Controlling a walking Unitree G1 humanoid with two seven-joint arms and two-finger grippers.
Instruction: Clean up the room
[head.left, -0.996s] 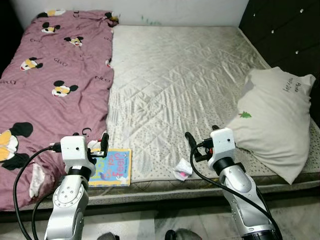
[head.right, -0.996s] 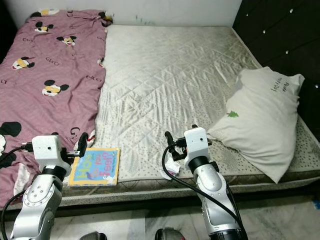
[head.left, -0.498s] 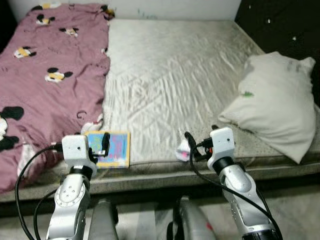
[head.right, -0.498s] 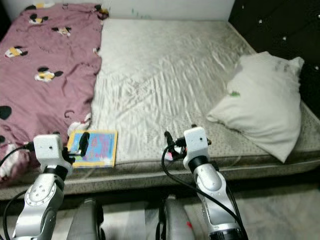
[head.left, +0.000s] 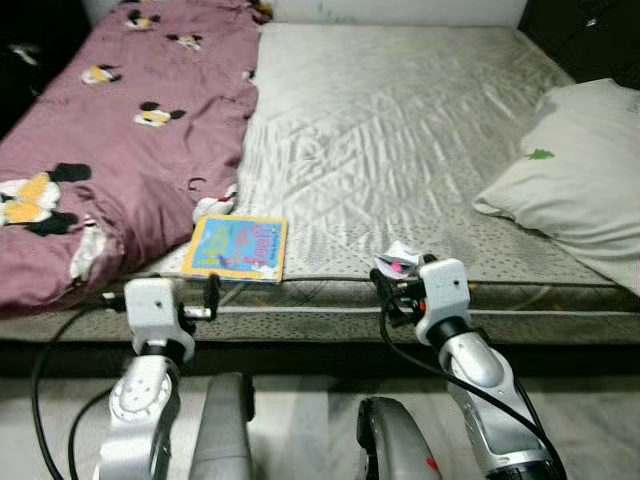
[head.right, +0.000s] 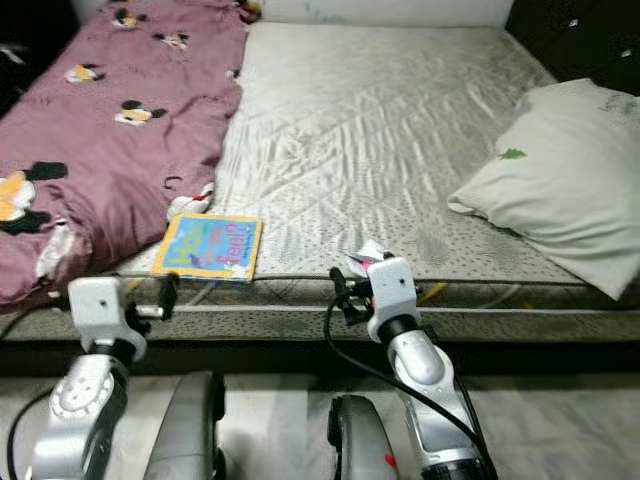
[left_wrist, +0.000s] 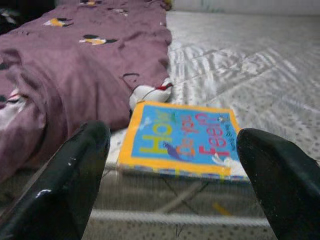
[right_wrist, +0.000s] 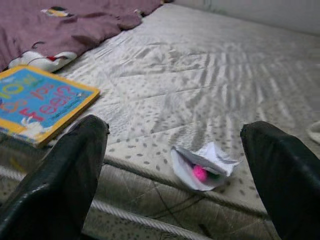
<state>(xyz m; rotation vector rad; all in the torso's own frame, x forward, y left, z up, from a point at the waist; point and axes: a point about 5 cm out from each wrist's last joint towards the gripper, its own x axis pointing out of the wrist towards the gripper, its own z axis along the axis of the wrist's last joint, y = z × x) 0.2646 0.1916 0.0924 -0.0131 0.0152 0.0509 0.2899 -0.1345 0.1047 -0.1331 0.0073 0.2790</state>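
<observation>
Both arms raised at bed edge, approach posture. Left gripper (left_wrist: 170, 195) spread wide, nothing held; picture book (left_wrist: 182, 140) flat just ahead. Right gripper (right_wrist: 175, 195) likewise spread, lined up w/ crumpled wrapper (right_wrist: 206, 166) near mattress (head.left: 400, 130) edge. Beyond: maroon blanket (head.left: 130, 150), pillow (head.left: 575, 185). Judged: wrapper pickup next.

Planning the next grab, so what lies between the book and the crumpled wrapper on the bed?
Bare mattress lies between the book and the wrapper, seen in both eye views.
</observation>
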